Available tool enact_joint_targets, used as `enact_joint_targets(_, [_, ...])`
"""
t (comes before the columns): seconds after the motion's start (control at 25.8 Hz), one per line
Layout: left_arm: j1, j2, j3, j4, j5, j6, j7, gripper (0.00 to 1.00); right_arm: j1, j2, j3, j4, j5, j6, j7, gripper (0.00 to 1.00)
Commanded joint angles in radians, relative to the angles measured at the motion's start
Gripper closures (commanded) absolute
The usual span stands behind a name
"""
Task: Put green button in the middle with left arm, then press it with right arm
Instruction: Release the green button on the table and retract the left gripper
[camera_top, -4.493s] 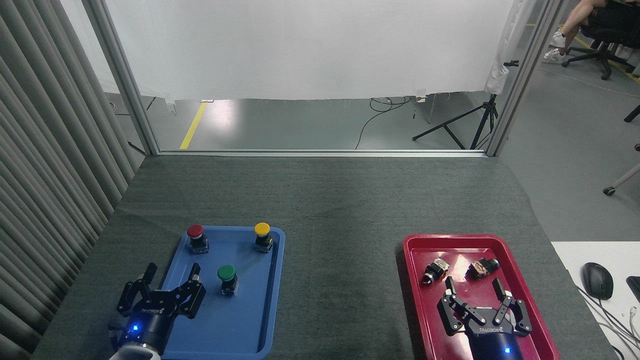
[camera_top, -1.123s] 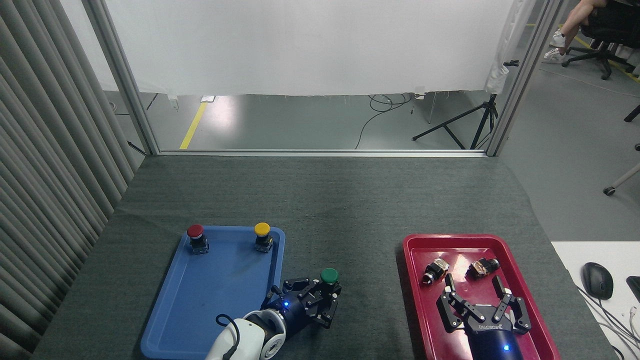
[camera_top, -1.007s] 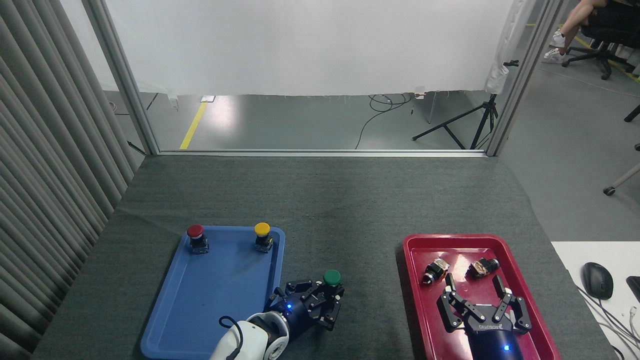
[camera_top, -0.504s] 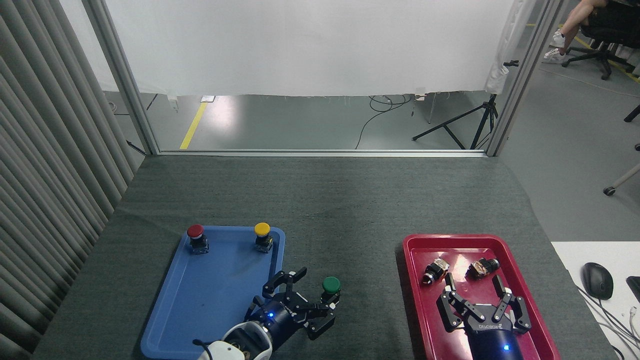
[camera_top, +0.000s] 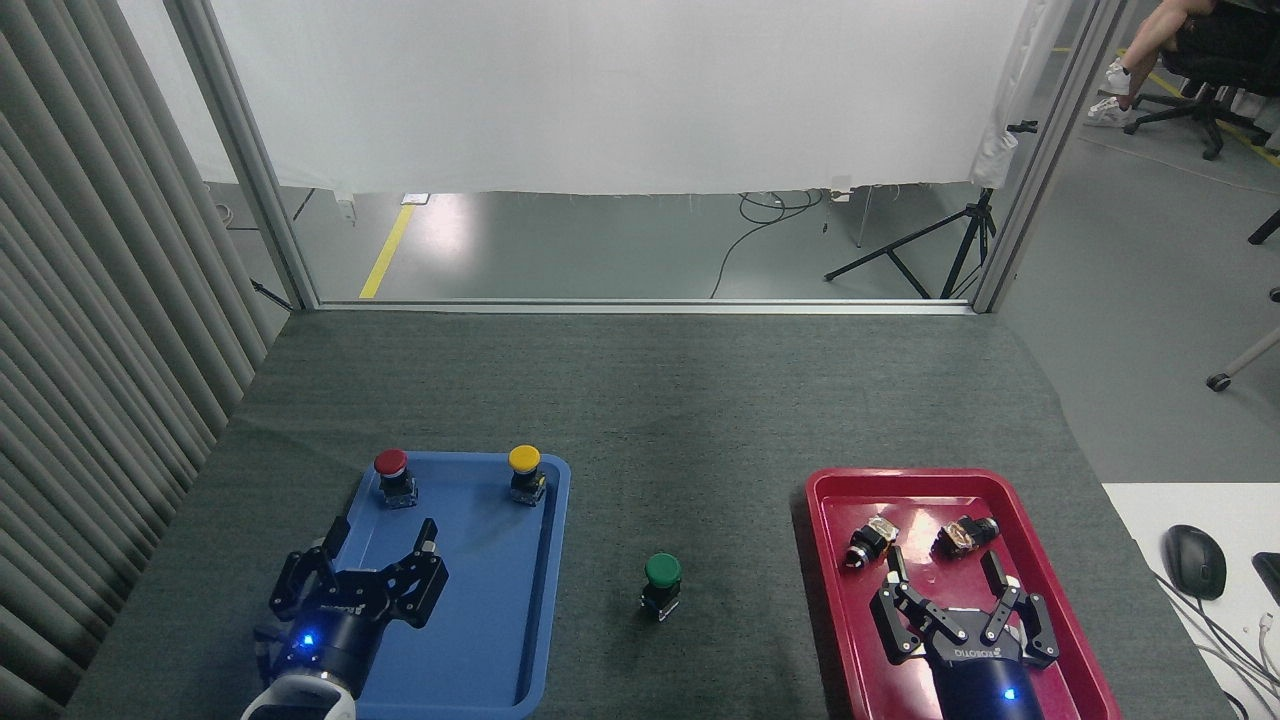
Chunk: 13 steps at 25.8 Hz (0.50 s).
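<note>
The green button (camera_top: 662, 579) stands upright on the middle (camera_top: 690, 480) of the dark grey cloth, between the two trays, with nothing touching it. My left gripper (camera_top: 385, 535) hangs open over the left part of the blue tray (camera_top: 500, 620), well to the left of the button, holding nothing. Over the red tray (camera_top: 960, 482) my right gripper (camera_top: 945, 570) is open and empty, to the right of the button.
A red button (camera_top: 393, 473) and a yellow button (camera_top: 525, 471) stand at the far end of the blue tray. Two small dark parts (camera_top: 868, 540) (camera_top: 965, 535) lie in the red tray. A computer mouse (camera_top: 1194, 560) sits on a white desk at right.
My left gripper opened, let go of the green button on the cloth and drew back left over the blue tray. The right gripper stayed put.
</note>
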Motion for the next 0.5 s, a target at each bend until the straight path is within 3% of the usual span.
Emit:
enact_joint_targets(0.0, [0.003, 0.067, 0.015, 0.012, 0.013, 0.007, 0.008, 0.0, 0.001, 0.0, 0.0, 0.0, 0.002, 0.0, 0.0, 0.01])
enact_joint_targets(0.46, [0.056, 0.082, 0.015, -0.064, 0.022, 0.007, -0.006, 0.0, 0.004, -0.002, -0.002, 0.0, 0.0, 0.0, 0.0, 0.01])
